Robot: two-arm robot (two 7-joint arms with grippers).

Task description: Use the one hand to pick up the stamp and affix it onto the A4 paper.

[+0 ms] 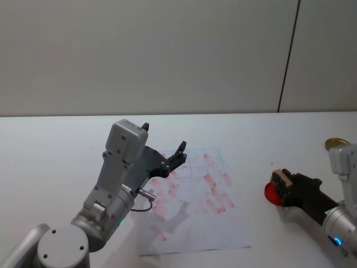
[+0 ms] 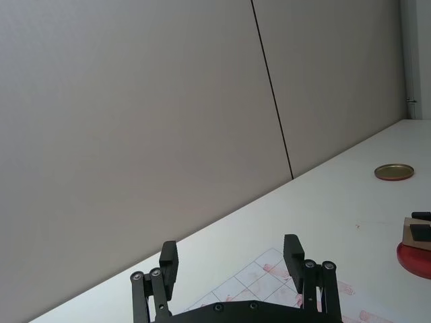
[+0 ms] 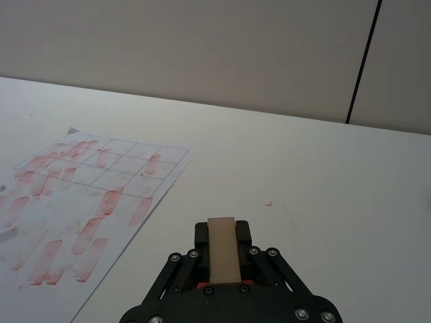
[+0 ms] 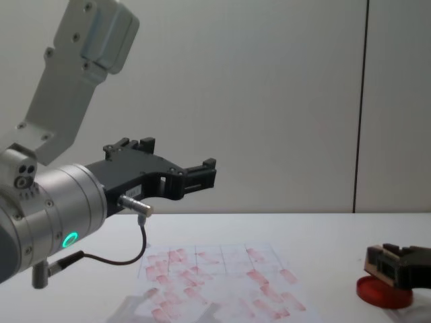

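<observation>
The stamp [image 1: 282, 179], a small tan wooden block, sits between the fingers of my right gripper [image 1: 280, 185], which is shut on it. They are at the table's right side, directly over the round red ink pad [image 1: 271, 194]. In the right wrist view the stamp [image 3: 222, 249] stands upright between the black fingers [image 3: 244, 232]. The A4 paper [image 1: 195, 218], gridded and covered with red marks, lies to the left of them on the table's middle. My left gripper [image 1: 163, 138] hangs open and empty above the paper's left part, well off the table [image 4: 202, 171].
A small brass disc [image 1: 336, 144] lies at the table's far right, beyond the ink pad. A grey wall with a dark vertical seam stands behind the white table [image 1: 50, 145]. The left gripper covers the paper's far-left corner.
</observation>
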